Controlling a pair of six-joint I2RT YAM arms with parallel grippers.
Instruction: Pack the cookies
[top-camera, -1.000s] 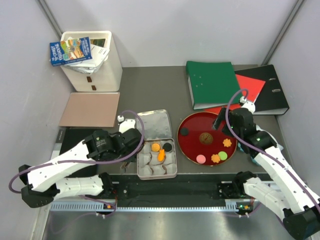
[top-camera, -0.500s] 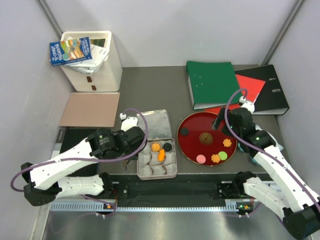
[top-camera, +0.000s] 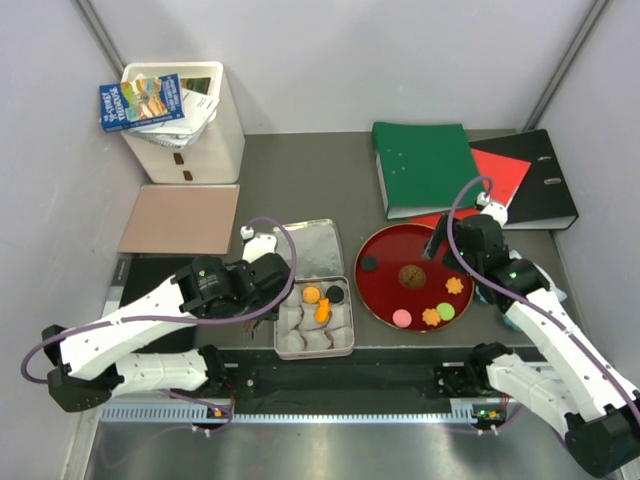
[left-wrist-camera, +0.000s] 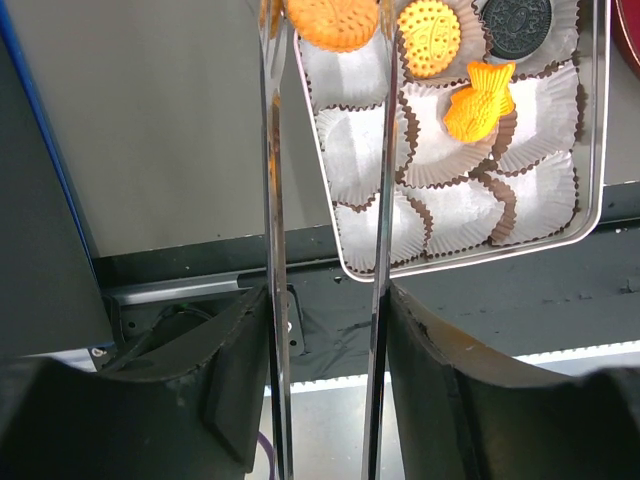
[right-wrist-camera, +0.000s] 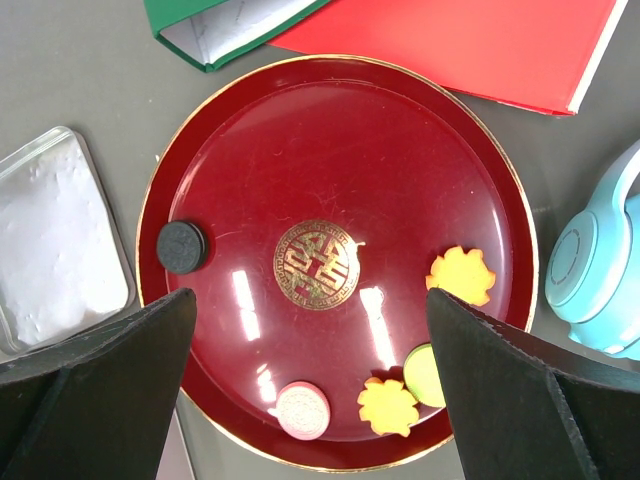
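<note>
L gripper (left-wrist-camera: 327, 10) is half open round an orange cookie (left-wrist-camera: 332, 24), grip unclear, so it may slip onto the tin (left-wrist-camera: 602, 120) rim at 10 o'clock; R gripper (right-wrist-camera: 310, 300) wide open, empty.

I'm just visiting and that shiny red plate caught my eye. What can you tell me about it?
The red plate is round, glossy like lacquer, with a thin gold rim. It lies flat on the grey table, right of the cookie tin. On it sit a black cookie, a pink cookie, a green cookie and two orange flower cookies; the patterned brown round at its centre may be a cookie or an emblem. The open right hand hovers above it, not touching.
</note>
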